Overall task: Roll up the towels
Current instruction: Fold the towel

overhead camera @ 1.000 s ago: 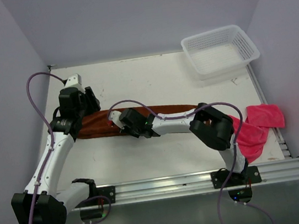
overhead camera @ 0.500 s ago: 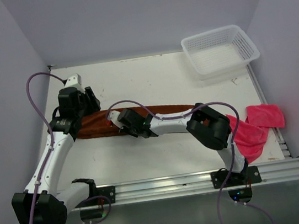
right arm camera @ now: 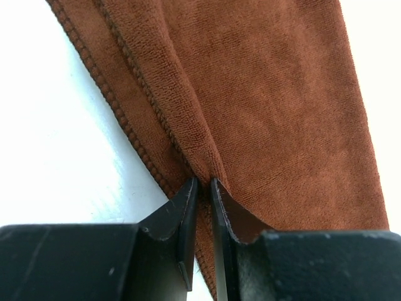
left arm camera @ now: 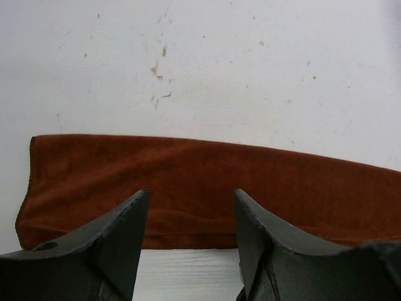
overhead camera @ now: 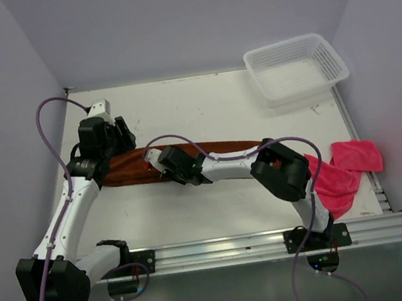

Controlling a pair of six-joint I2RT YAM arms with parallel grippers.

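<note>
Item one, rust-brown towel: laid flat on the desk as a long, narrow folded strip. Its long axis runs left to right across the middle of the top view, and its left end sits in the centre left of the frame. Right pincer: reached in from the right along the strip and nipped nearly closed on a raised fold at the towel's near hem, towards the left end. Left pincer: fingers spread, gripping nothing, poised over the left short end and the nearer of the two to it. A roll would probably start at that end and run rightward along the axis. Item two, pink towel: crumpled at the right edge of the frame beside the right arm's base, well apart from both pincers and not rolled. White mesh basket: upper right, nothing visible in it. View notes: only the right wrist view shows the pinched ridge of terry and the stitched hem. Only the left wrist view shows the squared left end and the open gap between fingers. The top view alone shows the pink towel and basket.
</note>
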